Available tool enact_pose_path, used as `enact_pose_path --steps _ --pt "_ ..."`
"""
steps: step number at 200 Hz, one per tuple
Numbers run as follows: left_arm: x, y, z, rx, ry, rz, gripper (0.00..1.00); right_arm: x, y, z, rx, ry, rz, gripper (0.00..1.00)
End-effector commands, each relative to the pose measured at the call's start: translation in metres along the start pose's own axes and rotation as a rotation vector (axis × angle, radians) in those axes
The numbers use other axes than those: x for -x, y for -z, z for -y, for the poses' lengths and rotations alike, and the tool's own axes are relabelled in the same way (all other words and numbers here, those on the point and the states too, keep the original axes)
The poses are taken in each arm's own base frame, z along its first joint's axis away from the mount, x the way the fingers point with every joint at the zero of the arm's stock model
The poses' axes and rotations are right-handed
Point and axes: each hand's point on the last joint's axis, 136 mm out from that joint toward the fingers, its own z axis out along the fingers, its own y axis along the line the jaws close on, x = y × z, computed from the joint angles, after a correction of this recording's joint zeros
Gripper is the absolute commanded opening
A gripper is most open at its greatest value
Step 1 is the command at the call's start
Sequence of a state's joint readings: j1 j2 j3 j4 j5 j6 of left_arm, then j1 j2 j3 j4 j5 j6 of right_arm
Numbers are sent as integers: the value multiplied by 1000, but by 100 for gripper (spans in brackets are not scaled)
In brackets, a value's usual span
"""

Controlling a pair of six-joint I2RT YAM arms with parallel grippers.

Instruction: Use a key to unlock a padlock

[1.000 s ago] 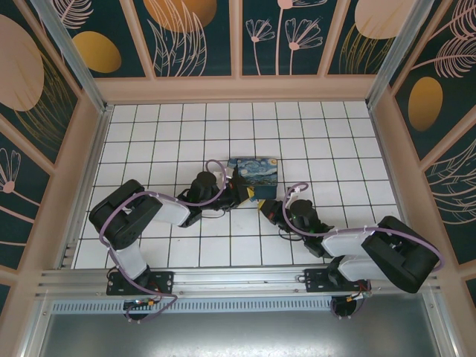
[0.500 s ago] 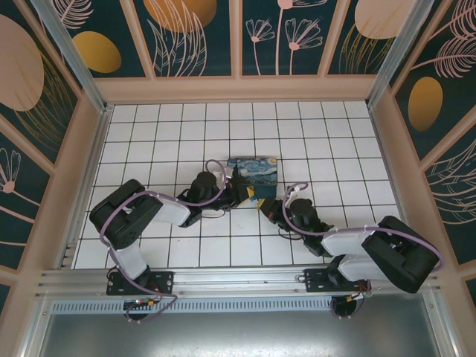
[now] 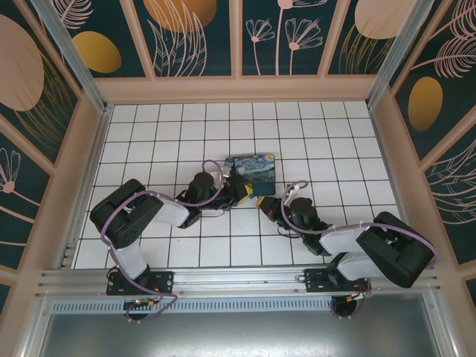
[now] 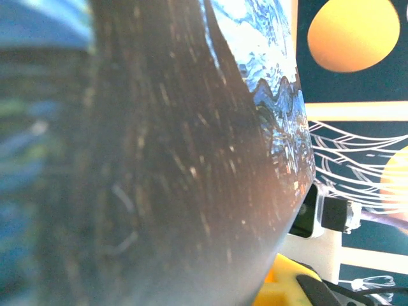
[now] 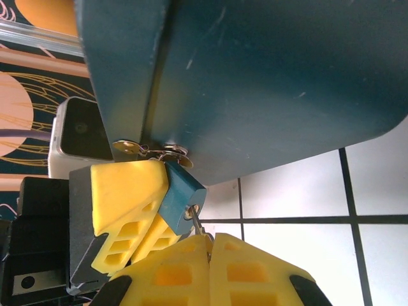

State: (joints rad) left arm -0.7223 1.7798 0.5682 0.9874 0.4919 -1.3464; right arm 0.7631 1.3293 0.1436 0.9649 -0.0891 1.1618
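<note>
In the right wrist view the blue padlock (image 5: 178,194) hangs from small metal rings (image 5: 153,151) at the lower edge of the starry-night box (image 5: 274,83). The left gripper's yellow fingers (image 5: 124,191) clamp the padlock's body from the left. The thin silvery key (image 5: 199,223) sticks into the keyhole on the padlock's end face. My right gripper (image 5: 210,245) is shut on the key's head just below it. From above, the left gripper (image 3: 247,195) and the right gripper (image 3: 265,206) meet tip to tip at the box's (image 3: 251,168) near edge.
The box's blurred dark side (image 4: 159,159) presses close against the left wrist camera, with the right wrist's camera module (image 4: 317,213) and a yellow finger (image 4: 280,290) beyond it. White tiled floor (image 3: 335,149) lies all round, with patterned walls (image 3: 238,37) at the back and sides.
The box has turned and shifted slightly to the left with the left gripper. The right arm's elbow has moved a little; both grippers stay together at the padlock.
</note>
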Motion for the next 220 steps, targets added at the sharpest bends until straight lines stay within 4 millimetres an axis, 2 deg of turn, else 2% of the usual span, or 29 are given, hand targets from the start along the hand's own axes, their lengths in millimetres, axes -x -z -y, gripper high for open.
enact_pose_path --steps 1,77,144,186,220 --pt "-13 2 28 -133 48 -61 0 16 1 -30 131 17 55 0" --pt "-11 6 32 -178 93 -42 0 20 -5 -54 209 29 49 0" --pt "-7 2 14 -38 -30 -22 0 20 -16 -76 263 31 16 0" --pt "-10 1 14 -34 -61 -43 0 25 -27 -77 260 44 3 0" --pt "-11 2 13 -21 -80 -45 0 32 -27 -77 300 28 6 0"
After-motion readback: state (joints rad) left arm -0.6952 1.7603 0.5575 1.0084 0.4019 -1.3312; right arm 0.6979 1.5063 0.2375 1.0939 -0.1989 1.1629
